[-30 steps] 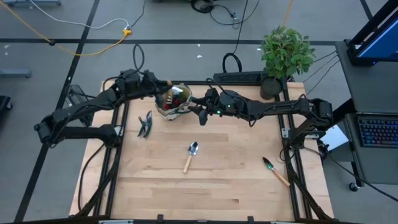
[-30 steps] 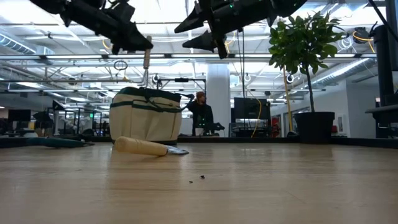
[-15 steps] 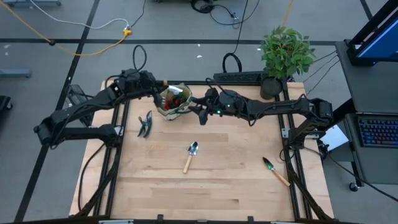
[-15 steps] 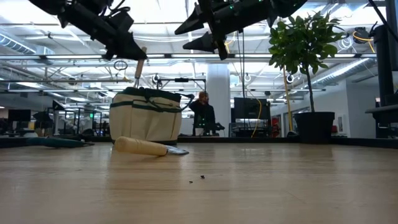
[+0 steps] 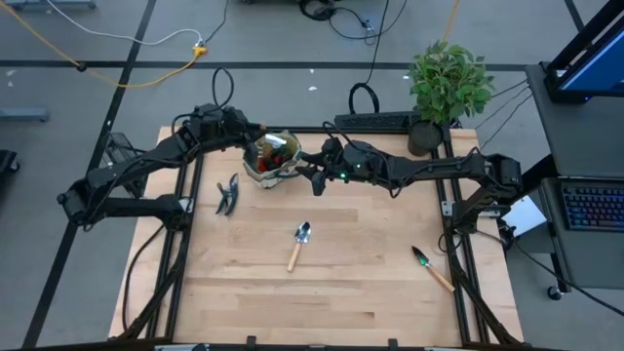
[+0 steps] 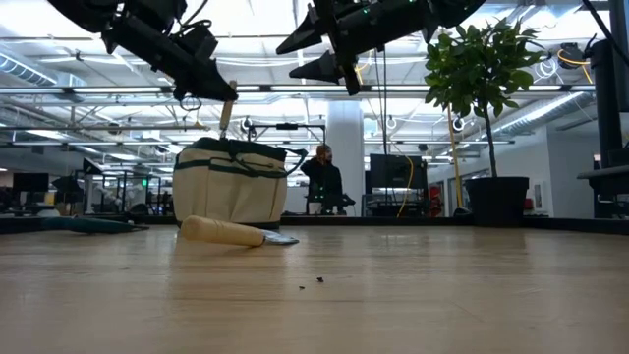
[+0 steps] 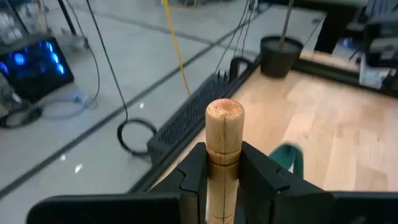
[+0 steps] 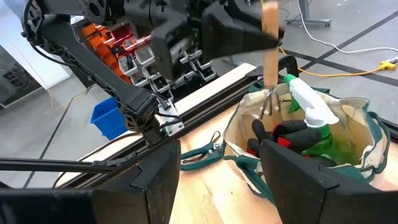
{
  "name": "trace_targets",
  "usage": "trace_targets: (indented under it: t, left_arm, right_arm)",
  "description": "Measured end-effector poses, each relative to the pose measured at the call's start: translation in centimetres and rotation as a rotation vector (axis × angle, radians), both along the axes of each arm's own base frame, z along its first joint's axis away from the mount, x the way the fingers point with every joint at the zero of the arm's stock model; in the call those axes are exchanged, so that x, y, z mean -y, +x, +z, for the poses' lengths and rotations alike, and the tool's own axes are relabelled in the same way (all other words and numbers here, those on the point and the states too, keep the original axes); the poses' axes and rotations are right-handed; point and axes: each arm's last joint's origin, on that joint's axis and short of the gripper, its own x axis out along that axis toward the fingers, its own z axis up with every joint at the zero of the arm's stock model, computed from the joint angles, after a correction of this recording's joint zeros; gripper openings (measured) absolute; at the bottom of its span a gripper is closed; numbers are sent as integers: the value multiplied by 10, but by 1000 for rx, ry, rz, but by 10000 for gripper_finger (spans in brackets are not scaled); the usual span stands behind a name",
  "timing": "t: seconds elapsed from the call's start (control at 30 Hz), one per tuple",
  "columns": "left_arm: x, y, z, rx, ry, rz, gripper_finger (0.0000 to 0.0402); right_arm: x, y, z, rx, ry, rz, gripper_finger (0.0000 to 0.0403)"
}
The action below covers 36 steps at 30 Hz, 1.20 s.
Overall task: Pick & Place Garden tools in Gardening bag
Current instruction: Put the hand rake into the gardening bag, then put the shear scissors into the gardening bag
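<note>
Only the upper part of the wooden handle [image 7: 223, 155] was seen between the fingers of the left gripper [image 7: 222, 177] in the left wrist view; the lower end was cut off by the picture's edge. In the right wrist view the handle was blurred, and the tool's metal head, just below the left gripper, could not be told as rake or fork. The contents of the gardening bag [image 6: 230, 186] were hidden by its wall in the low view. The fingertips of the right gripper [image 8: 214, 180] were visible in its own wrist view. In the high view the 2 grippers could be made out.
</note>
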Motion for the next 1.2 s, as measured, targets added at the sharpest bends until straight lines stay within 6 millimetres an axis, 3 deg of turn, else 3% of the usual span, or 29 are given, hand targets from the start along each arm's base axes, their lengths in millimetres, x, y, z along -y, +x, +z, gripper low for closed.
trace_targets:
  t: [0.27,0.43,0.8,1.2]
  left_arm:
    - [2,-4,-27,-69,-97,15,65]
    - [4,-6,-45,-23,-114,16,65]
    - [6,-8,-58,-24,-138,13,66]
    - [6,-9,-57,-21,-134,14,224]
  right_arm:
    - [0,0,0,-1,-2,-1,215]
    - [1,0,0,-1,-3,-1,215]
    - [1,0,0,-1,-1,-3,215]
    - [1,0,0,0,0,-3,215]
